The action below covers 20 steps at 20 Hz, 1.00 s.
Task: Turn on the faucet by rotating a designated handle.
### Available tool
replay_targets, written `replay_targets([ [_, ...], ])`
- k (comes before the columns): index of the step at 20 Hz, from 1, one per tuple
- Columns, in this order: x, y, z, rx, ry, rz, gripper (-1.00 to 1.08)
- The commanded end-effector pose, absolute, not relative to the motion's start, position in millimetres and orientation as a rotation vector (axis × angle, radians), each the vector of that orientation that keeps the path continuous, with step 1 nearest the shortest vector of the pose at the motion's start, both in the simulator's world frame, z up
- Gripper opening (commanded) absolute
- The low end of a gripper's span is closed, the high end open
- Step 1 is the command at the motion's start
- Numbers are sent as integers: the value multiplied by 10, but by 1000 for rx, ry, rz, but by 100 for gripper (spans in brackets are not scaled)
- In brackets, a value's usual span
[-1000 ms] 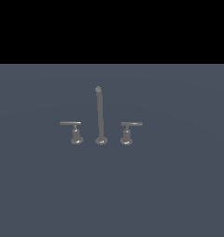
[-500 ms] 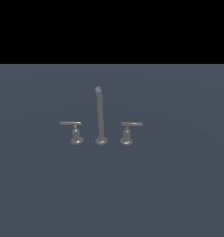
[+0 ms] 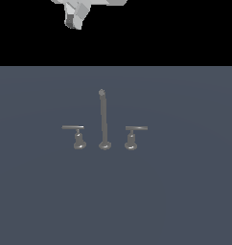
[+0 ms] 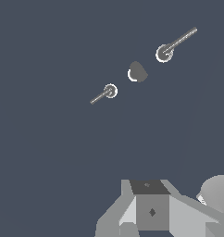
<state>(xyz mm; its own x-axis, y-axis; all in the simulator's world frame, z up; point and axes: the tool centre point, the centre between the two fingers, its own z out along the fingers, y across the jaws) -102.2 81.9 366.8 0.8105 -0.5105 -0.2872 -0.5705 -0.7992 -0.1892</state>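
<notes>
Your white block-bodied gripper (image 3: 75,19) hangs high above the dull-grey metal faucet (image 3: 103,119); jaw opening cannot be told. The designated handle (image 3: 78,136), a short grey post with flat lever bar, sits far below. Descend beside the bar's free end, then push sideways.

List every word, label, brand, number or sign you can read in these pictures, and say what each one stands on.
None: no readable text in either view.
The faucet, both its lever handles and the grey surface are plain and unmarked.
The gripper, partly in frame, shows no lettering; the wrist view shows only a small dark diamond mark on its body, not a character.
</notes>
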Motion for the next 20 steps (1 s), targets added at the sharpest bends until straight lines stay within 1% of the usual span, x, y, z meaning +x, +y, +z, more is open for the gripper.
replay_targets([
  [1, -880, 922, 3477, -2697, 936, 351, -100],
  [11, -422, 1270, 2652, -2576, 1366, 405, -100],
  [20, -124, 1488, 1891, -2451, 1757, 345, -100],
])
